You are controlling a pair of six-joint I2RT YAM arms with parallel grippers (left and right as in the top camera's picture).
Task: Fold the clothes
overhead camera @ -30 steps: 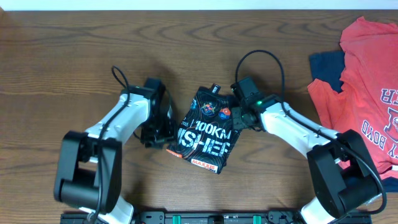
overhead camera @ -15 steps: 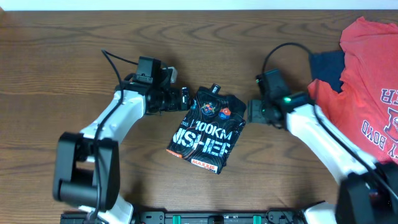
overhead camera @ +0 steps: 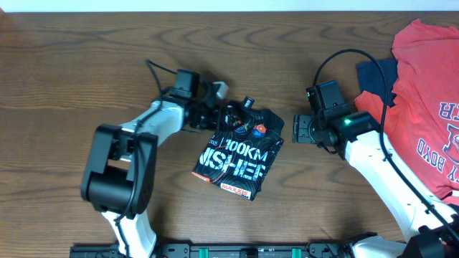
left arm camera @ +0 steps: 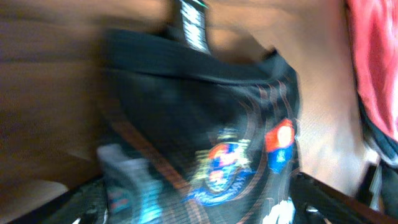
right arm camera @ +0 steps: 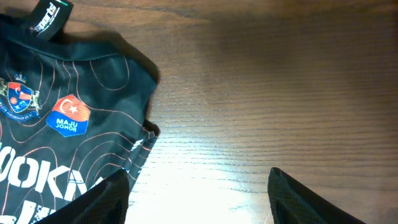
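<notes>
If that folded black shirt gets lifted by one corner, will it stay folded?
Probably not: the folded black patterned sports shirt looks thin and limp, its edge rippled. Likely light, lying flat. It may slide easily on the smooth wooden table.

Saw a dark wood-grain tabletop (overhead camera: pixel 72 57). Found on it, near the middle, a folded black sports shirt (overhead camera: pixel 240 154), white 100KM lettering and colourful logos facing up. Noted a red T-shirt (overhead camera: pixel 423 86) at the right edge, partly over a navy garment (overhead camera: pixel 376 75), well apart from the black sports shirt.
</notes>
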